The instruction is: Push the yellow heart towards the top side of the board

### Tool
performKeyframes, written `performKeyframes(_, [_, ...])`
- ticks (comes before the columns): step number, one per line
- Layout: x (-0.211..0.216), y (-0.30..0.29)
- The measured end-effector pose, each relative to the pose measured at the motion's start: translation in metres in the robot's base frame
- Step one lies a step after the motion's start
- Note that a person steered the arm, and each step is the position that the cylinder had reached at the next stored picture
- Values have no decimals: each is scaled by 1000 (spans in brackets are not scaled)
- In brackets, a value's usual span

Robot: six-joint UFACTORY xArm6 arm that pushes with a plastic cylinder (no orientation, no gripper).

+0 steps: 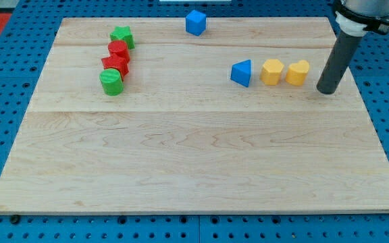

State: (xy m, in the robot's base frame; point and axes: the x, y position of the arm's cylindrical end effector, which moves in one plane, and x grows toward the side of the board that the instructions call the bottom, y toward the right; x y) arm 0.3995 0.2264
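Observation:
The yellow heart (298, 72) lies at the view's upper right of the wooden board (194, 155). A yellow hexagon-like block (271, 71) sits just to its left, and a blue triangle (242, 73) is left of that. My tip (327, 90) rests on the board just right of the yellow heart, slightly lower in the view, with a small gap between them.
A blue cube (195, 22) sits at the board's top edge near the middle. At the upper left, a green star (122, 36), two red blocks (118, 49) (115, 65) and a green cylinder (112, 82) form a tight column.

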Motion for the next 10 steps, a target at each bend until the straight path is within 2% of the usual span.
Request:
performKeyframes(5, [-46, -60])
performKeyframes(10, [-129, -74])
